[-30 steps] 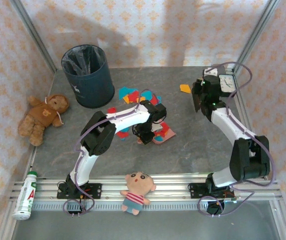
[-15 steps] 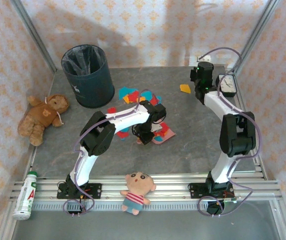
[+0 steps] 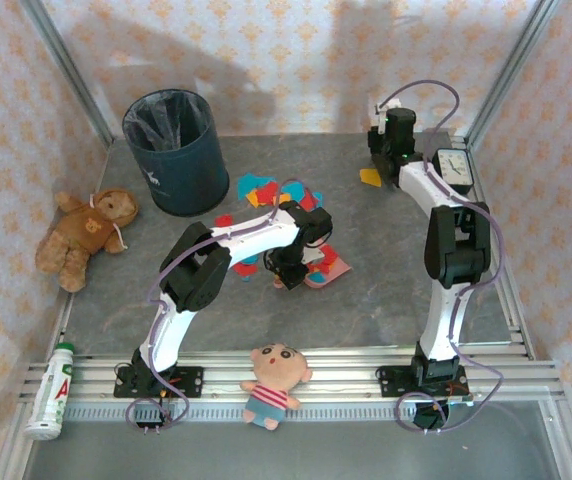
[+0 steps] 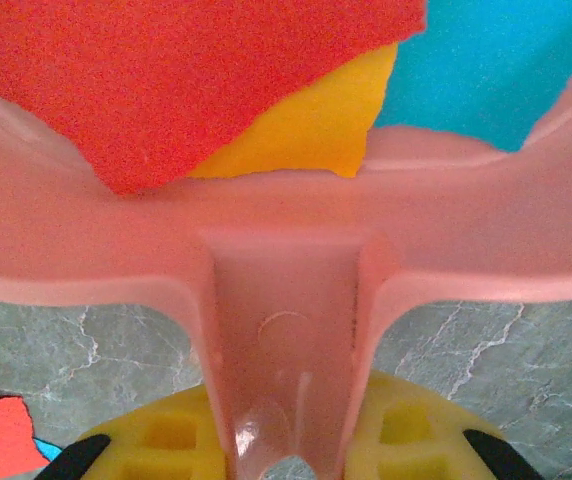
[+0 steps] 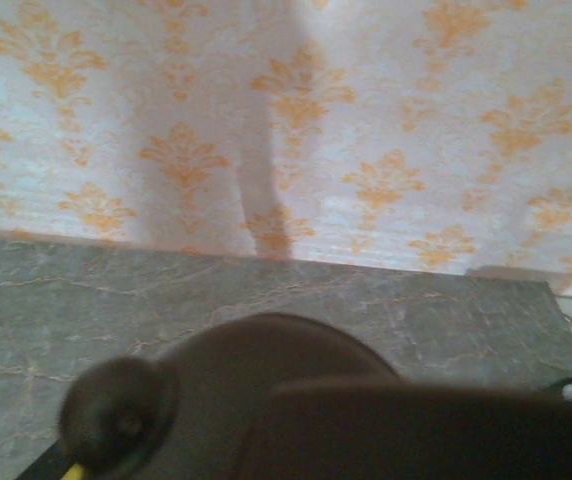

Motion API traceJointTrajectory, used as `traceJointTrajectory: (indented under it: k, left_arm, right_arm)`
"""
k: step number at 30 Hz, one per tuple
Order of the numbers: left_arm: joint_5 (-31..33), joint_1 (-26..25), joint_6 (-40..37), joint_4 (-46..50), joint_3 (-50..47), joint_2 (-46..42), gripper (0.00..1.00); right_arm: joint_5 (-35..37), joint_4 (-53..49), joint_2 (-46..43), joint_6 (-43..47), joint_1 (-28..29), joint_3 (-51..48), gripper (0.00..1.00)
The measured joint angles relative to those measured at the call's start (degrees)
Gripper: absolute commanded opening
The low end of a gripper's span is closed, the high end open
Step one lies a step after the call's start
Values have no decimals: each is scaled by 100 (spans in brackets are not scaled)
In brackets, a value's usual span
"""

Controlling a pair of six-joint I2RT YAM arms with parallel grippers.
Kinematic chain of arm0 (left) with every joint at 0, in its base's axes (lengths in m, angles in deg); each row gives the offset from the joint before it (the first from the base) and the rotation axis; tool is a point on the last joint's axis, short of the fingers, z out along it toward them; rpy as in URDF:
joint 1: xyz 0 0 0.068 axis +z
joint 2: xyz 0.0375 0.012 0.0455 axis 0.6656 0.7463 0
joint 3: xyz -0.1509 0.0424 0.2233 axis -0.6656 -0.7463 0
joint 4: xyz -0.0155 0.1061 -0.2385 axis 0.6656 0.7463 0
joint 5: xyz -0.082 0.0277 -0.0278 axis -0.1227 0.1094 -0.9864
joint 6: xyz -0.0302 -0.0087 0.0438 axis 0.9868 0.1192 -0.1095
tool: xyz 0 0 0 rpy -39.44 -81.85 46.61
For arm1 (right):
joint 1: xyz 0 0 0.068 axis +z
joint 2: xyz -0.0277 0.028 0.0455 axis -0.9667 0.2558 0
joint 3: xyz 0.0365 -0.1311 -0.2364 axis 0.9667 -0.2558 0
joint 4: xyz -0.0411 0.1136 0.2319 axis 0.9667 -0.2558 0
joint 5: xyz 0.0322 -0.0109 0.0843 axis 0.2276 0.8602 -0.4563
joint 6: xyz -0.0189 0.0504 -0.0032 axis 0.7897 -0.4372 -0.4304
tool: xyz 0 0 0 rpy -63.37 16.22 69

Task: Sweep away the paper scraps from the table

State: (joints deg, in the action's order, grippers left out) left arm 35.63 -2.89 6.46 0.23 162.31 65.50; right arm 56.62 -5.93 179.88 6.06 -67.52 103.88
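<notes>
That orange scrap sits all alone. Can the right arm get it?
Probably yes: the right arm holds its jaws high up near the scrap, with nothing lying between them.

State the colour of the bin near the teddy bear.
Dark blue; the bin shows best in top external view.

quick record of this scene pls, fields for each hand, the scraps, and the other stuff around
left hand: shut on the handle of the pink dustpan
right hand: shut, at the far right corner; it holds a dark brown brush
paper scraps: heaped on the table beyond the dustpan; red, yellow and blue ones in the pan
orange scrap: alone, close to the right hand
other things: blue bin, teddy bear, doll, bottle, clock
</notes>
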Motion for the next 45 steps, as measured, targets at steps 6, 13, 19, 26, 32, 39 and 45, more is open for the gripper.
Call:
traceJointTrajectory:
  k: [6,13,19,26,32,39,45]
  left_arm:
    - [-2,0,0,0,0,0,0]
    - [0,0,0,0,0,0,0]
    - [-2,0,-2,0,0,0,0]
    - [-2,0,-4,2,-2,0,0]
    - [0,-13,-24,4,-98,-24,0]
    - [-2,-39,-70,101,-140,-87,0]
    - [-2,-37,-63,181,-140,-87,0]
  right_arm:
    - [-682,-61,-9,201,-11,-2,0]
    - [-1285,42,-621,535,-2,-824,0]
    - [-1547,-44,-1252,767,179,-1541,0]
    - [-1589,-79,-2011,713,444,-2358,0]
    - [-1335,-94,-2435,260,603,-2758,0]
    - [-1266,-306,-2774,-262,636,-2986,0]
    - [-964,-293,-3001,-568,726,-3213,0]
